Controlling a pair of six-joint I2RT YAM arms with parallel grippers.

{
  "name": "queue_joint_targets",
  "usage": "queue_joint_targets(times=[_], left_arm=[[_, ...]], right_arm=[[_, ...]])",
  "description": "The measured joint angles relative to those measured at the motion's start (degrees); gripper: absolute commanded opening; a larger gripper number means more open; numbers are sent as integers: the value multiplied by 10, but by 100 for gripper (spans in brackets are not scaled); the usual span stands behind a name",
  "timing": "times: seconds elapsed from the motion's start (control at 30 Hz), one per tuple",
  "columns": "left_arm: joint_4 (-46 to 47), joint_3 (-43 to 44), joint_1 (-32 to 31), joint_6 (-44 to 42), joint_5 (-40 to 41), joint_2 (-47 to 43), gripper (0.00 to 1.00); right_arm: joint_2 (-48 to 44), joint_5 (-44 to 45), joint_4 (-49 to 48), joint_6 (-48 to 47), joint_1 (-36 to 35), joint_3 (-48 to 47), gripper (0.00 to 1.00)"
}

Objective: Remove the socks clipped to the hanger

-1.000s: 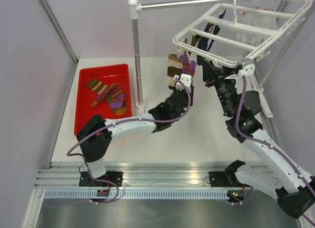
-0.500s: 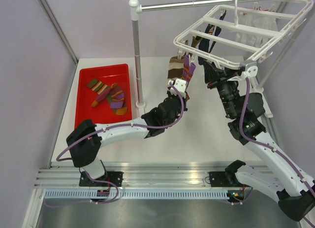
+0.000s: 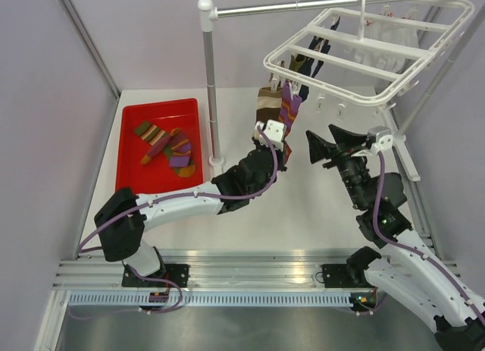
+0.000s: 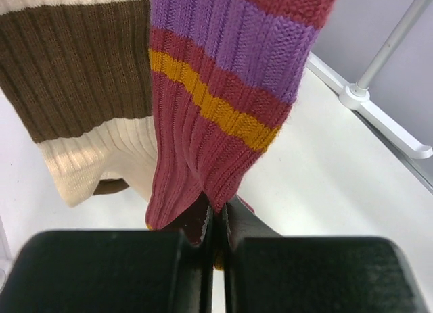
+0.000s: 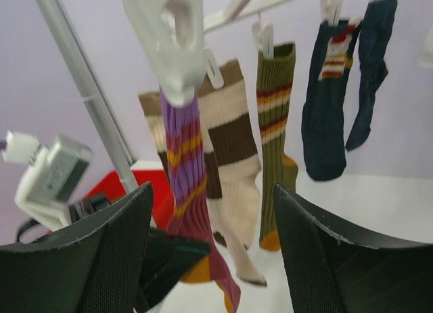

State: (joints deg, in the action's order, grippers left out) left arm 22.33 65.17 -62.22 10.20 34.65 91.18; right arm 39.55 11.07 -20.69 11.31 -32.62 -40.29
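Observation:
The white hanger (image 3: 365,69) hangs from the rail at the back right. A purple sock with orange stripes (image 3: 290,103) and a brown-and-cream sock (image 3: 267,106) are clipped at its near-left corner. My left gripper (image 3: 283,142) is shut on the purple sock's lower end (image 4: 203,151). My right gripper (image 3: 321,148) is open and empty, below the hanger and right of the purple sock. The right wrist view shows the purple sock (image 5: 181,157) under a white clip (image 5: 177,42), the brown-and-cream sock (image 5: 231,144), an olive sock (image 5: 274,103) and navy socks (image 5: 328,124).
A red tray (image 3: 125,169) at the left holds two striped socks (image 3: 168,145). The metal pole stand (image 3: 211,86) rises between the tray and the hanger, and its foot (image 4: 379,113) lies on the white table. White socks (image 3: 386,44) hang at the hanger's far side.
My right gripper has dropped away from the hanger's near edge and come toward me, open. My left arm has stretched further out, and its gripper has shut on the purple sock. The hanger has swung slightly.

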Motion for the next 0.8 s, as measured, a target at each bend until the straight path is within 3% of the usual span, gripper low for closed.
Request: queue_joint_targets(times=[0.3, 0.8], left_arm=[[-18, 0, 0, -1, 0, -5, 2], [-48, 0, -2, 0, -2, -12, 2]], right_arm=[[68, -40, -85, 27, -2, 52, 72], [196, 14, -234, 4, -36, -5, 69]])
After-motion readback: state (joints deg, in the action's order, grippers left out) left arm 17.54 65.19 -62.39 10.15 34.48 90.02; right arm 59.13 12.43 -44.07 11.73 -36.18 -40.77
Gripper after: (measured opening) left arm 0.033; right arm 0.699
